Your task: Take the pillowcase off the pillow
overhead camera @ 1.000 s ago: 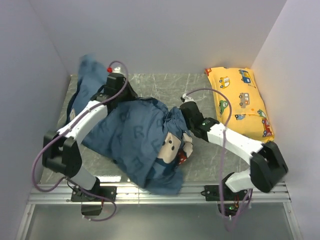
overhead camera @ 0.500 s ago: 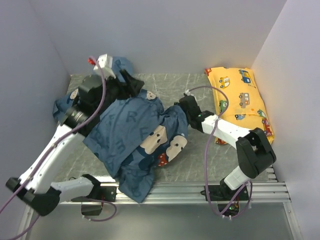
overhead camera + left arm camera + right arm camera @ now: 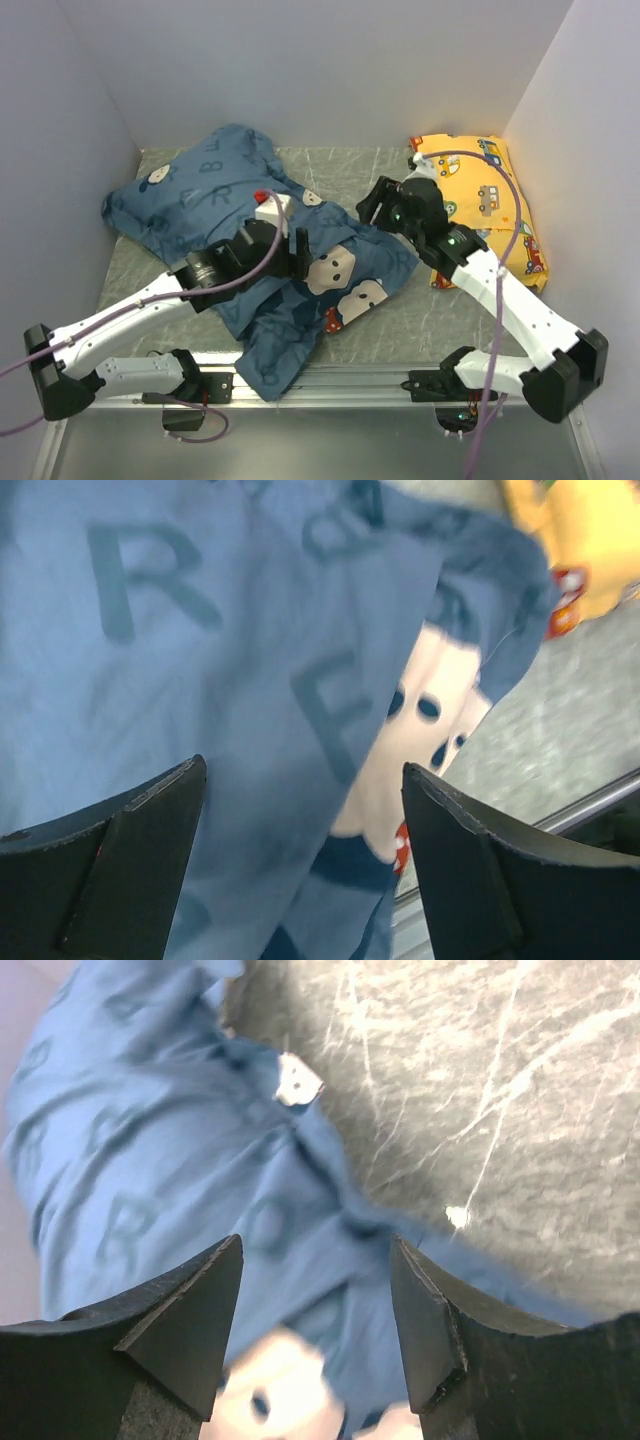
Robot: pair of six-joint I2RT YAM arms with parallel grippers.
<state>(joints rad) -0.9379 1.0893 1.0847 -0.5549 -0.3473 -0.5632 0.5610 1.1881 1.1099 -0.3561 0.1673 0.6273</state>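
Observation:
The blue pillowcase (image 3: 200,200), printed with letters and cartoon mouse heads, lies sprawled from the back left corner down to the front rail. It bulges at the back left. The pillow is hidden; no white of it shows. My left gripper (image 3: 300,248) hovers over the middle of the pillowcase (image 3: 250,630), jaws wide apart with nothing between them (image 3: 303,770). My right gripper (image 3: 378,205) hangs above the cloth's right edge. It is open too (image 3: 315,1242), with blue pillowcase fabric (image 3: 150,1160) and a cream mouse head below it.
A yellow car-print pillow (image 3: 480,200) lies along the right wall, close behind the right arm. Grey marbled tabletop (image 3: 340,165) shows at the back middle. A metal rail (image 3: 400,380) runs along the front edge under the cloth's lower end. Walls close in on both sides.
Both grippers opened and let go of the pillowcase. The left arm swung from the back left to the middle. The cloth dropped and spread out, bulging at the back left.

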